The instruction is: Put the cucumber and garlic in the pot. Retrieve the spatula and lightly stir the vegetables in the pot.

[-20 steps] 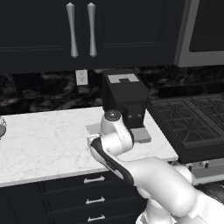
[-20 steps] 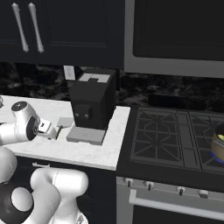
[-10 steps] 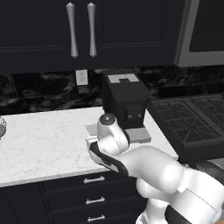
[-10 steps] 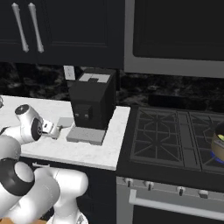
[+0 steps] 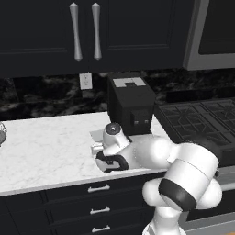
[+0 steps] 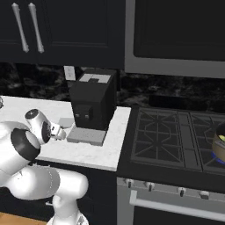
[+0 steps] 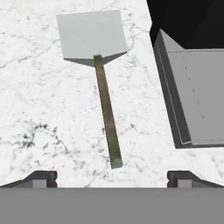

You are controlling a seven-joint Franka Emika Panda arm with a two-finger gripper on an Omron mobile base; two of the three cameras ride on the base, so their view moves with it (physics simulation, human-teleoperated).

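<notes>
The spatula point(image 7: 107, 109) lies flat on the white marble counter point(image 7: 39, 109), its grey square blade point(image 7: 92, 37) far from the hand and its olive-brown handle pointing back toward my gripper point(image 7: 112, 178). The gripper is open, its two fingertips point(image 7: 41, 177) wide apart on either side of the handle's end and holding nothing. In the base views the gripper point(image 5: 97, 149) point(image 6: 57, 132) hangs low over the counter beside the coffee machine. The cream-tan pot point(image 6: 219, 148) sits on the stove at the far right edge, with something yellow-green inside. The garlic is hidden.
A black coffee machine point(image 5: 131, 103) point(image 6: 92, 103) with a grey drip tray point(image 7: 197, 96) stands close to the right of the spatula. The gas stove point(image 6: 176, 136) lies further right. Dark cabinets hang above the counter. Open marble point(image 5: 46, 147) spreads to the left.
The hand has sunk slightly toward the counter while the elbow swung up and to the right. The jaws stay wide open. The spatula has not moved.
</notes>
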